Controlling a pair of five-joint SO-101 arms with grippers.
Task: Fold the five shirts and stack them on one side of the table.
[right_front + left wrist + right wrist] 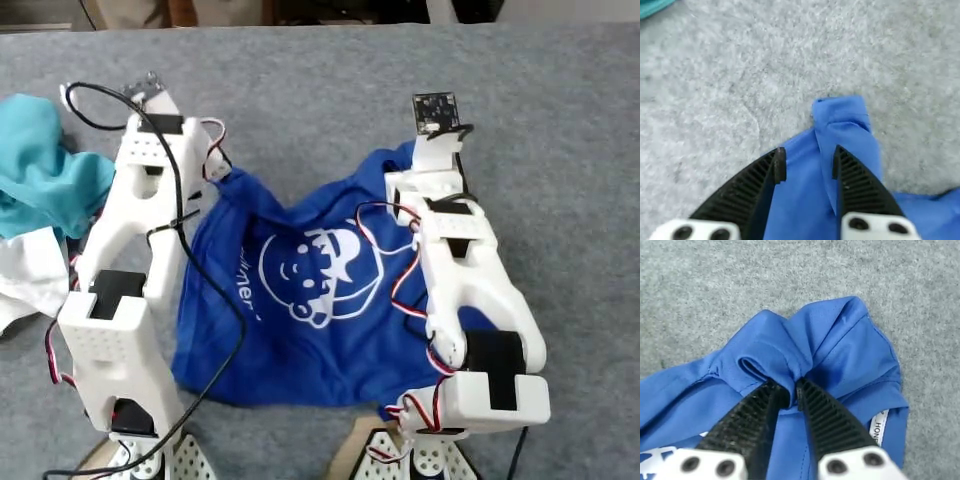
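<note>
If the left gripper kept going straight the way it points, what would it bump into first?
Probably the blue shirt: its folded corner lies right ahead of the left gripper, with the grey table cover beyond.

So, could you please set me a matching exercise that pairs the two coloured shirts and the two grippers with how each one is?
1. blue shirt
2. teal shirt
3. left gripper
4. right gripper

A. pinched shut on bunched blue cloth
B. heaped next to a white shirt
C. spread out, white print facing up
D. open above blue cloth

Pairs: 1-C, 2-B, 3-D, 4-A.
</note>
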